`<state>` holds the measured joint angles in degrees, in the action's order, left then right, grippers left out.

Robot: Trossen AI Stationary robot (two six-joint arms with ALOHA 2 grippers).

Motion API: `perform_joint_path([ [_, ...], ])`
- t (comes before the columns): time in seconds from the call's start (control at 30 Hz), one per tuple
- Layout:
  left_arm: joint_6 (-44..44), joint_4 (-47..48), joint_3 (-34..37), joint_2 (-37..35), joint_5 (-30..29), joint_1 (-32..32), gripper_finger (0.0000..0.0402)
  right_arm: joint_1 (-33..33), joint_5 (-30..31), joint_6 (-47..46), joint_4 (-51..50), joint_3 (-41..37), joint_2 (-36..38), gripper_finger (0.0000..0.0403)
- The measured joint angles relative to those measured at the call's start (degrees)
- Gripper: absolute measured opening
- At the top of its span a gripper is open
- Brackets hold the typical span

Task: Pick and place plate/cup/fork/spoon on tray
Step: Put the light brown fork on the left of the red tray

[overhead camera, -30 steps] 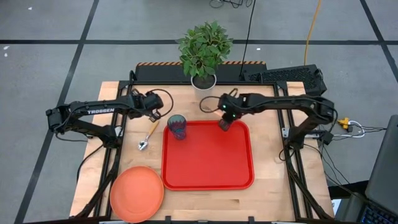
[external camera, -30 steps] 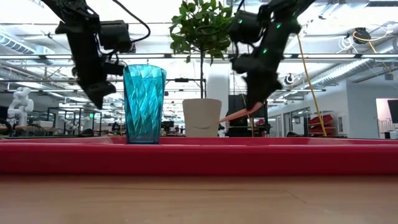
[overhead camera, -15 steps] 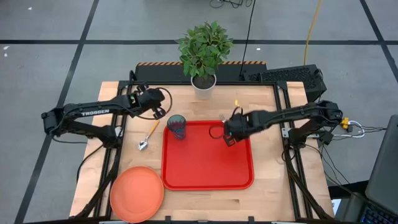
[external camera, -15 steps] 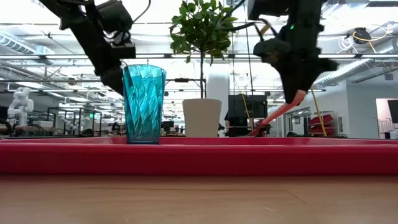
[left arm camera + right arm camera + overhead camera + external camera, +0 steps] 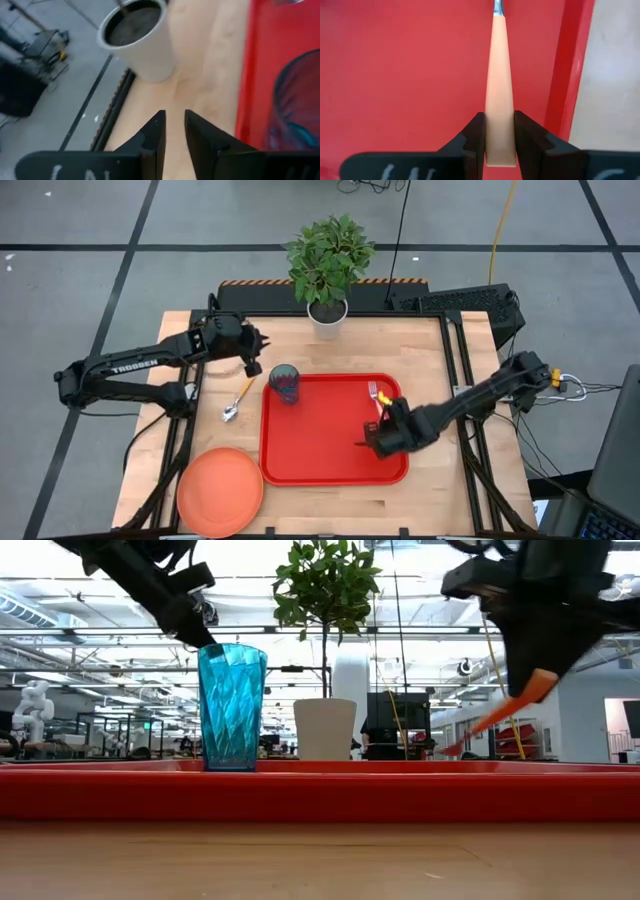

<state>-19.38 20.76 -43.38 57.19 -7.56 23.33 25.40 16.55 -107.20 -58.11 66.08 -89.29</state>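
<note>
Fork [image 5: 499, 90]: orange handle pinched between the fingers of the right gripper [image 5: 499, 137], tines pointing away over the tray [image 5: 320, 450], near its right rim.
Tray contents: cup [image 5: 285, 383], upright in the far left corner.
Outside the tray: spoon [image 5: 239, 399] and plate [image 5: 220, 491], both on the table [image 5: 430, 350] to its left.
Left gripper [image 5: 172, 130]: beside the cup, fingers slightly parted, holding nothing; its wrist view shows the white pot [image 5: 140, 42] ahead.
Low view: fork tilted, tines down.
</note>
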Motion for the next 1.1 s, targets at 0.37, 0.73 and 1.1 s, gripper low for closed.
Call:
perform_joint_path([
  [0.37, -1.1, -0.5, 0.0, 0.2, 6.2, 0.0, 0.0074, 6.7, -1.4, -13.2, 4.6, 0.0, -8.7, 0.0060],
  [0.73, 0.0, 0.2, 0.0, 0.2, 6.2, 0.0, 0.0074, 6.9, -1.7, -14.7, 6.6, 0.0, -11.2, 0.0060],
  [1.1, 0.3, 1.8, 0.0, 0.2, 6.2, 0.0, 0.0074, 7.8, -3.3, -16.7, 7.1, 0.0, -11.9, 0.0060],
])
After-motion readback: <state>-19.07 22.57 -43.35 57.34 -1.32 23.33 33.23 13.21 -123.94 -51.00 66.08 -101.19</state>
